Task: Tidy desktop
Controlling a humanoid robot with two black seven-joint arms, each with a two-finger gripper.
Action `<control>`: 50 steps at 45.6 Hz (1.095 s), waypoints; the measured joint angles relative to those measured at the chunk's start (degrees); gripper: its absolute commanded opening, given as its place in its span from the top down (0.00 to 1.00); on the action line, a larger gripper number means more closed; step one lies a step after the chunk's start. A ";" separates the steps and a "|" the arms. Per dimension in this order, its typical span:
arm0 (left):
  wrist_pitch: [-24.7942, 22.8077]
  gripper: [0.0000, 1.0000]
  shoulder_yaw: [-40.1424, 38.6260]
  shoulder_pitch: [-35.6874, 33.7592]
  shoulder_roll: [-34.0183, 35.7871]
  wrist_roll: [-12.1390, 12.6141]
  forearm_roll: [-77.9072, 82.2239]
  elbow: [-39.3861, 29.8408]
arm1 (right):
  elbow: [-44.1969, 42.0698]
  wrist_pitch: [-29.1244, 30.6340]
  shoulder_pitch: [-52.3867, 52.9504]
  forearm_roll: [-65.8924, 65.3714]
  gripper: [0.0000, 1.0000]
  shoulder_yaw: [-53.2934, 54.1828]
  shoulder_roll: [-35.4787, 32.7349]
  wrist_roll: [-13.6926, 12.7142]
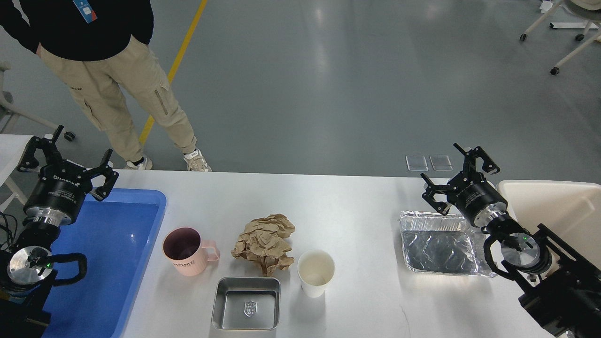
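The white desktop [338, 202] carries a pink mug [185, 251], a crumpled brown paper [264, 241], a white paper cup [315, 272], a steel tray [246, 303] at the front edge, and a foil tray [439, 244] on the right. My left gripper [65, 152] is open and empty, raised over the far left end of the blue tray [122, 253]. My right gripper [458, 171] is open and empty, raised high near the far edge of the foil tray.
A beige bin [558, 206] stands at the far right beside my right arm. A person in khaki trousers [117, 89] stands just beyond the table's far left corner. A small white table [7, 145] and wheeled chairs sit on the grey floor.
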 measured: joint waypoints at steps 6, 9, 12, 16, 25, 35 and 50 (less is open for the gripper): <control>-0.42 0.03 0.40 1.16 0.03 -0.10 0.16 0.07 | 0.00 -0.18 0.38 0.16 0.00 0.02 -0.19 0.00; -0.54 0.03 0.44 1.46 0.04 -0.15 0.34 0.09 | 0.06 -0.18 0.43 0.18 0.00 0.02 -0.31 0.00; -0.63 0.03 0.45 1.67 0.17 -0.15 0.44 0.09 | 0.09 -0.19 0.46 0.18 0.00 0.03 -0.39 0.00; -0.71 0.03 0.46 1.74 0.45 -0.16 0.49 0.09 | 0.14 -0.23 0.47 0.18 0.00 0.28 -0.40 0.05; -0.73 0.03 0.55 1.74 0.55 0.12 0.57 0.09 | 0.24 -0.23 0.57 0.04 0.00 0.41 -0.34 0.06; -0.72 0.03 0.55 1.61 0.15 0.44 0.57 0.33 | 0.17 -0.06 0.81 -0.06 0.00 0.04 -0.61 -0.31; -2.58 0.03 0.66 2.33 -0.20 -0.31 0.58 0.64 | -0.13 -0.03 0.83 0.09 0.00 0.60 -0.69 -0.23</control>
